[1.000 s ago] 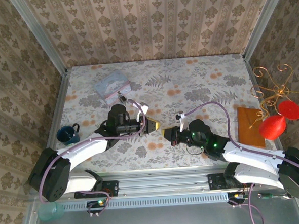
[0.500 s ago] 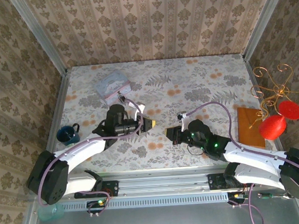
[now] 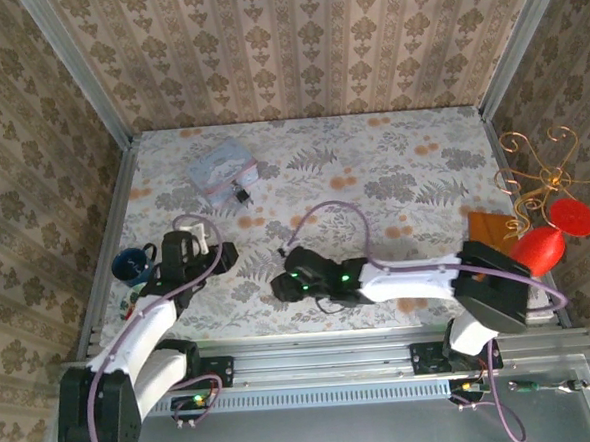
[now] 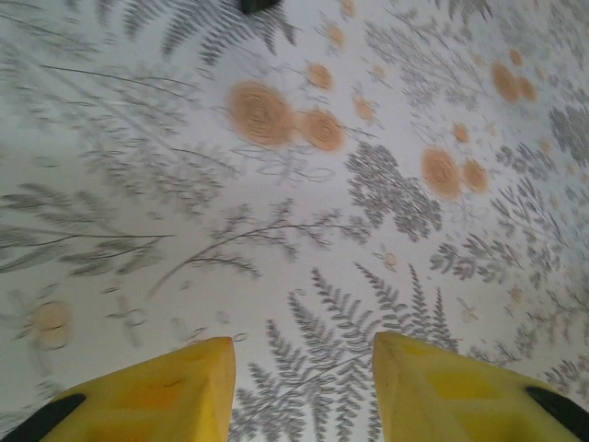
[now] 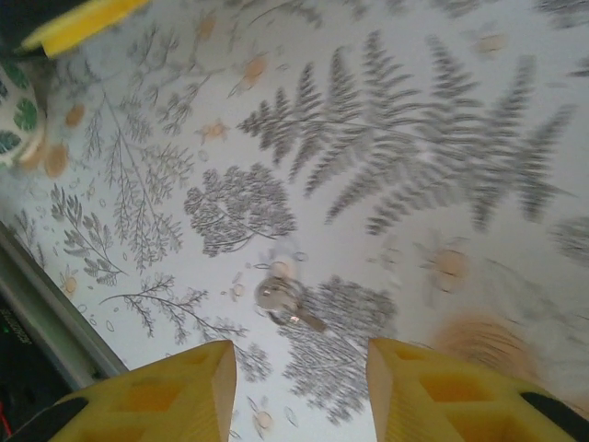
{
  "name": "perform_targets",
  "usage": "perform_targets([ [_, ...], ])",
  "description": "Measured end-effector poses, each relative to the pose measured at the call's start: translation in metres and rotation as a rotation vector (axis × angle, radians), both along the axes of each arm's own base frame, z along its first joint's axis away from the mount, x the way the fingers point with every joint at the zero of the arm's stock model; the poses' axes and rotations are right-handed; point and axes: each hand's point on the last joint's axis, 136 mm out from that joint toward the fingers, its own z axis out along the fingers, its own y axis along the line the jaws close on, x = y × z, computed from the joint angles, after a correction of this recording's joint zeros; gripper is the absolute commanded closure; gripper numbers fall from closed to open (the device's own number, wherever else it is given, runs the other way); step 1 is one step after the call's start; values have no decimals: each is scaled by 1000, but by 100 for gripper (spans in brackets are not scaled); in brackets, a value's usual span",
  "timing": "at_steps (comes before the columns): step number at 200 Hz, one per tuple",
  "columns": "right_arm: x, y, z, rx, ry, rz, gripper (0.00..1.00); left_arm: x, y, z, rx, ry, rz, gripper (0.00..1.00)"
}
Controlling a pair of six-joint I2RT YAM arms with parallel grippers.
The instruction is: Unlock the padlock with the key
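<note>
Both prs fingers [image 4: 156, 394] spread, empty.

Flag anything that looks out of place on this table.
The key lies loose on the table below the open right hand, gripped by nothing and well apart from the padlock by the tin. Nothing looks spilled or damaged.

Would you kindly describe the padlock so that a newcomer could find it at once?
On the floral table, look to the far left, where a pale blue tin sits. Right at the tin's near edge lies the padlock, tiny and dark, far smaller than the tin.
</note>
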Motion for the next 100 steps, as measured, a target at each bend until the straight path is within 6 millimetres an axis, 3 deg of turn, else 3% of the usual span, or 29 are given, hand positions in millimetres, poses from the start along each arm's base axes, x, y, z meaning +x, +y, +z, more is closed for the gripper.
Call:
perform_targets([
  [34, -5, 33, -19, -109, 32, 66, 55, -1, 21, 17, 9, -91, 74, 52],
  [100, -3, 35, -48, -271, 101, 75, 50, -6, 26, 23, 12, -147, 86, 49],
])
